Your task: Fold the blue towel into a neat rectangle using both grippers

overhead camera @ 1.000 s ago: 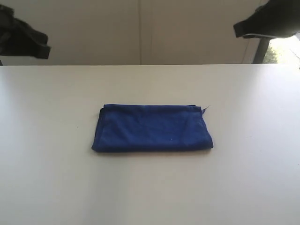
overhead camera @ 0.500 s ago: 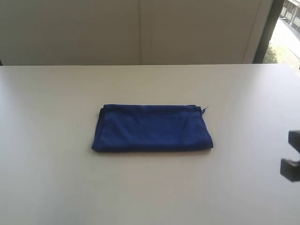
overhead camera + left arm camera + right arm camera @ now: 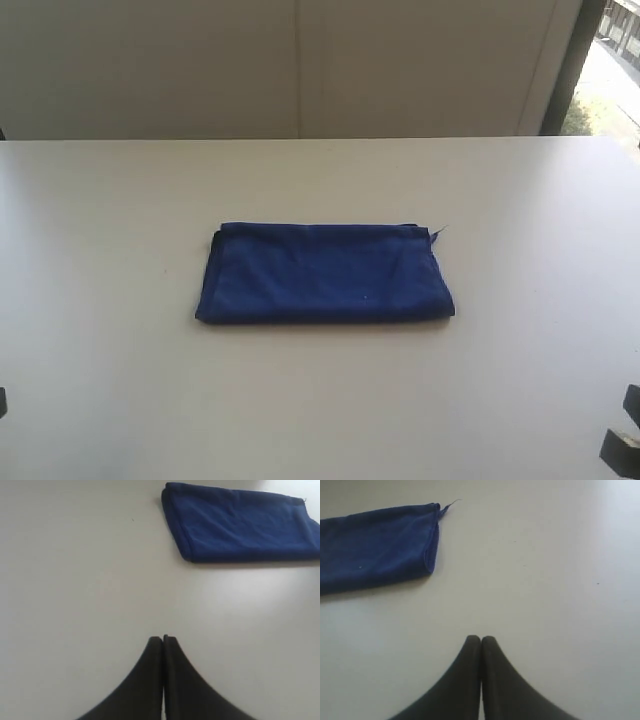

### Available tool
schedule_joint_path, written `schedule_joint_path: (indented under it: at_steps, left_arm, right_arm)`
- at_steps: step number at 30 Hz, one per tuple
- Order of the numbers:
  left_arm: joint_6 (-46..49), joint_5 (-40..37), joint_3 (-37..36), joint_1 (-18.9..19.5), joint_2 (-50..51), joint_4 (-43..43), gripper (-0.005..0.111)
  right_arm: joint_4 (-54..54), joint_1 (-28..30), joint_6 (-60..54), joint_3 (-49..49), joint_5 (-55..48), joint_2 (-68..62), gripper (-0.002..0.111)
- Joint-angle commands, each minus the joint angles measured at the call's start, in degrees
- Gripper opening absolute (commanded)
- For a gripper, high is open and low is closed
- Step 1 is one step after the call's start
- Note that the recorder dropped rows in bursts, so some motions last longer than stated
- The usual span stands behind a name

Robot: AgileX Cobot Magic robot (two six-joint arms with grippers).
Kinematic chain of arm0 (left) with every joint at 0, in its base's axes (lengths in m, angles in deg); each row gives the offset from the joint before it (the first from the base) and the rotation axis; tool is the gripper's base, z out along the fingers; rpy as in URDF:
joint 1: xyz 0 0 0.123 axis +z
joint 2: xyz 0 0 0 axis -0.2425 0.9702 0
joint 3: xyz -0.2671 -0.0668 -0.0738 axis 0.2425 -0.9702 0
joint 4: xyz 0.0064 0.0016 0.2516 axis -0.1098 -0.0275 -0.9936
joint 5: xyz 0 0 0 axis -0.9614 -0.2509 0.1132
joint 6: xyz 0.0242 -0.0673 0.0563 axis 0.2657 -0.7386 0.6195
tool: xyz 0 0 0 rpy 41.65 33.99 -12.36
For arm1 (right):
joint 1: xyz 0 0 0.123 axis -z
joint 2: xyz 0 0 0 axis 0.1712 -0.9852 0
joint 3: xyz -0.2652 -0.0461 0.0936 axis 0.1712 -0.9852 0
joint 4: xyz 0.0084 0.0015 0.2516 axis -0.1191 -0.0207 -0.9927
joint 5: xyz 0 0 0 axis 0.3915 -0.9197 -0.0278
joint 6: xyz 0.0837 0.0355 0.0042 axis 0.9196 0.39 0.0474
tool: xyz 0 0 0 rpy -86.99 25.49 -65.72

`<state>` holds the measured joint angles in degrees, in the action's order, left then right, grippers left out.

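The blue towel (image 3: pixel 325 272) lies folded in a rectangle on the desk (image 3: pixel 320 410). The left claw (image 3: pixel 163 639) and right claw (image 3: pixel 481 638) are closed, empty, well apart from it, probably because folding looks finished.

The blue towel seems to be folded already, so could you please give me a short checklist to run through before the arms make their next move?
1. Towel shape: ok. The blue towel lies flat as a rectangle on the table.
2. Left claw shut and empty: ok. It is over bare table, apart from the towel.
3. Right claw shut and empty: ok. It is also clear of the towel.
4. Loose thread: not ok. It sticks out at the towel's far right corner.
5. Lower layers lined up under the top one: cannot tell, they are hidden.
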<state>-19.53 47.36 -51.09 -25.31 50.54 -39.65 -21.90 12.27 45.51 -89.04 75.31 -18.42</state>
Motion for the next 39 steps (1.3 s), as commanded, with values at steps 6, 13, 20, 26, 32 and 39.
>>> schedule_joint_path:
  at_steps: [6, 13, 20, 26, 32, 39]
  left_arm:
    - [-7.2, -12.6, -2.0, 0.2, -0.3, 5.2, 0.000]
    - [-6.6, -5.7, -3.7, 0.2, -0.3, 4.8, 0.000]
    - [1.5, 13.6, -4.6, 0.2, -0.3, 1.3, 0.000]
    - [1.5, 16.3, -4.6, 0.2, -0.3, 1.4, 0.000]
    - [1.5, 16.4, -4.6, 0.2, -0.3, 1.4, 0.000]
    - [1.5, 16.4, -4.6, 0.2, -0.3, 1.4, 0.000]
  right_arm:
    - [-0.4, 0.0, 6.4, -0.4, -3.5, 0.3, 0.000]
    - [-0.4, 0.0, 6.4, -0.4, -3.5, 0.3, 0.000]
    - [-0.4, 0.0, 6.4, -0.4, -3.4, 0.3, 0.000]
    - [-0.4, 0.0, 6.4, -0.4, -3.4, 0.3, 0.000]
    - [0.1, 1.6, 6.1, -0.4, -4.5, 10.6, 0.000]
    - [0.1, 9.7, 6.0, -0.4, -4.5, 28.0, 0.000]
